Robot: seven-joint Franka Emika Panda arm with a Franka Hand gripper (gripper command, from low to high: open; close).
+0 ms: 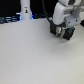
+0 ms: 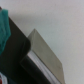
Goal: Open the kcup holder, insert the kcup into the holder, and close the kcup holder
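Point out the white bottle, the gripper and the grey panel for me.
white bottle (image 1: 25, 10), exterior view, on its body.
gripper (image 1: 62, 33), exterior view, between its fingers.
grey panel (image 2: 47, 55), wrist view, on its flat face.

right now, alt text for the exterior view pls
A white robot arm reaches down at the exterior view's right, its jaws at a small dark box, the kcup holder, on a pale table. A white bottle-shaped object stands at the back.

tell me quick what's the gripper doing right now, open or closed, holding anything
Gripper: cannot be told whether open or closed; it hangs low over the table, with something green at its tip, too blurred to identify.
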